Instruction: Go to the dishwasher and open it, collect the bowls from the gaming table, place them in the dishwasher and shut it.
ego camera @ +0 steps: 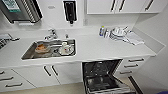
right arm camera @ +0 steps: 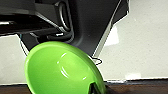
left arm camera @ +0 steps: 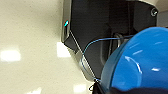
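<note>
Green bowl [right arm camera: 62, 70] at right pincer [right arm camera: 93, 88]

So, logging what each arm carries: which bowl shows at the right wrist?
The green bowl; the blue bowl shows at the left wrist.

The dishwasher [ego camera: 105, 76] stands open, its door [ego camera: 110, 90] lowered and rack reachable from above (drawers [ego camera: 132, 65] flank it closely); dishes [ego camera: 117, 32] crowd the bench [ego camera: 95, 48] behind.
</note>
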Robot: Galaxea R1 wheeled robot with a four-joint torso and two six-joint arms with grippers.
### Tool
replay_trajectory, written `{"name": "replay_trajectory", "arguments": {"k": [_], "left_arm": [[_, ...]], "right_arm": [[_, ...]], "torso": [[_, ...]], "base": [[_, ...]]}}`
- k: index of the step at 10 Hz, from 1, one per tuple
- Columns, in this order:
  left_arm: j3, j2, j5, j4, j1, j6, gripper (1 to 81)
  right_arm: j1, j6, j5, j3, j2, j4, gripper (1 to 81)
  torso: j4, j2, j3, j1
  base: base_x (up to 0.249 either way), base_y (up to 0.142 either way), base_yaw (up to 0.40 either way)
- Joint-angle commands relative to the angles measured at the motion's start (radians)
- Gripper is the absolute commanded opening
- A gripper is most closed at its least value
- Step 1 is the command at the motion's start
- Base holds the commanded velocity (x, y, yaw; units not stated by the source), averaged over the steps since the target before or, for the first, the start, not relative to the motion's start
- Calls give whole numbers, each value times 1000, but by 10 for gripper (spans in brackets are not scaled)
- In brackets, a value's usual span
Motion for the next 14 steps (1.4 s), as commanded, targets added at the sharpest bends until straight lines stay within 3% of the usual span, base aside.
{"name": "replay_trajectory", "arguments": {"k": [1, 2, 4, 6, 8, 10, 12, 13, 14], "left_arm": [[146, -131, 57, -31, -132, -13, 10], [169, -123, 96, -33, -187, -13, 10], [198, -112, 104, -25, -284, -11, 10], [321, -164, 114, -23, -400, -13, 10], [409, -203, 194, -33, -511, -14, 10], [469, -223, 214, -17, -619, -14, 10], [469, -211, 326, -31, -750, -17, 10], [465, -185, 363, -31, -804, -41, 10], [462, -157, 399, -28, -854, -62, 10]], "right_arm": [[1, 1, -75, 7, -17, 1, 10], [4, 1, -75, 9, -17, 1, 10], [6, 1, -75, 9, -17, 1, 10], [7, 2, -75, 9, -17, 1, 10], [12, 4, -73, 10, -17, 1, 10], [18, 4, -76, 10, -19, 1, 10], [21, 4, -76, 10, -21, 1, 10], [21, 4, -75, 13, -21, 1, 10], [19, 4, -75, 19, -21, 0, 10]], "torso": [[0, 0, 0, 0], [0, 0, 0, 0], [0, 0, 0, 0], [0, 0, -1, 0], [0, 1, -1, 0], [0, 1, -1, 0], [0, 1, -2, 1], [0, 1, -77, 1], [0, 1, -88, 1]], "base": [[0, 0, 0], [0, 0, 0], [0, 0, 0], [0, 0, 0], [0, 0, 0], [0, 0, 0], [0, 0, 0], [0, 0, 0], [0, 0, 0]]}}
